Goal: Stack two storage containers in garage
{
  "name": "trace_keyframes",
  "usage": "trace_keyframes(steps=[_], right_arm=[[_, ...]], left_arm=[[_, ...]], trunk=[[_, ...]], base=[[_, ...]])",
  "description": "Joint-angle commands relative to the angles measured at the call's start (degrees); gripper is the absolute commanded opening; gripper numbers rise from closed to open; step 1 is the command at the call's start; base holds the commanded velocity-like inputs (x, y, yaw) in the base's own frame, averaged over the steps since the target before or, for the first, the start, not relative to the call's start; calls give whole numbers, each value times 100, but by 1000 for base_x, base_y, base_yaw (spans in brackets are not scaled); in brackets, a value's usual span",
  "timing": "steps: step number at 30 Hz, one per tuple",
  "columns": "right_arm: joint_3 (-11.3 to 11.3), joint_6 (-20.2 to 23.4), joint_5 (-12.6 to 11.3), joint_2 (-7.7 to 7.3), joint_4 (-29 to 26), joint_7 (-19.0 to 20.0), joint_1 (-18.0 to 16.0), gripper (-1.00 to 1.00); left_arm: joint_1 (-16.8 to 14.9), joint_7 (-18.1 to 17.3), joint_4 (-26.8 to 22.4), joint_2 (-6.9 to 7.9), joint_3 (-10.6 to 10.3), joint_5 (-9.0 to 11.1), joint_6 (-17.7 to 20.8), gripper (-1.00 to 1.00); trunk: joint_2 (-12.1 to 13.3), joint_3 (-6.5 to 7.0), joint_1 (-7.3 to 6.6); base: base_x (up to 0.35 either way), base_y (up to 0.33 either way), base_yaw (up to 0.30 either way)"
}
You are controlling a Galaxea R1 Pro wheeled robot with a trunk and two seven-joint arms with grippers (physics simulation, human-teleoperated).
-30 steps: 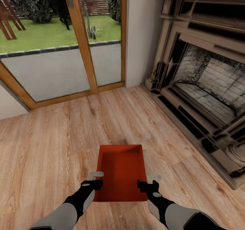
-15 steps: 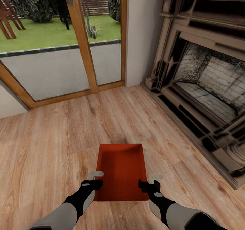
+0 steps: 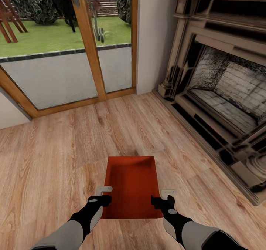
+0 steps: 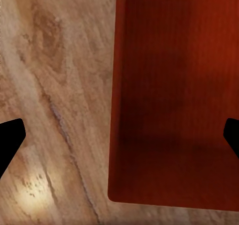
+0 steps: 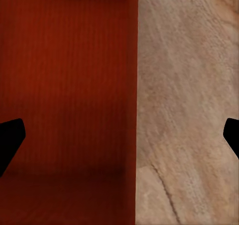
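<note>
On the wood floor: one storage container [image 3: 131, 185] sits before the fireplace [image 3: 221, 94], by the glass doors [image 3: 74, 46].
Left tool [image 3: 105, 194]: spread, straddling the bin's left wall.
Right tool [image 3: 162, 197]: spread astride the right wall.
Progress: early, I'd say; nothing lifted, garage trip and stacking all ahead.

Both arms reach forward and down, forearms grey, wrists black. The left gripper [image 3: 104, 193] points ahead with its jaws spread wide; in the left wrist view its dark fingertips [image 4: 10, 137] sit far apart at the frame's opposite edges. The right gripper [image 3: 167, 195] mirrors it, level with the left one, jaws likewise spread, its fingertips [image 5: 10, 137] equally far apart.
</note>
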Motion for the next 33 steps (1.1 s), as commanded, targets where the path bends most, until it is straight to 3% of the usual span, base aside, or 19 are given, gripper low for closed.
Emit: trace_keyframes(steps=[1,10,33], right_arm=[[49,-14,-44,2,4,-18,-2,100],[49,-40,-66,-1,4,-18,-2,100],[49,-51,-75,-9,4,-18,-2,100]], left_arm=[[0,1,-12,-6,45,-44,33,100],[0,1,-12,28,44,-44,33,100],[0,1,-12,29,56,-44,33,100]], trunk=[[-1,-3,-1],[-1,-3,-1],[-924,-416,505]], base=[[0,0,0],[0,0,0],[0,0,0]])
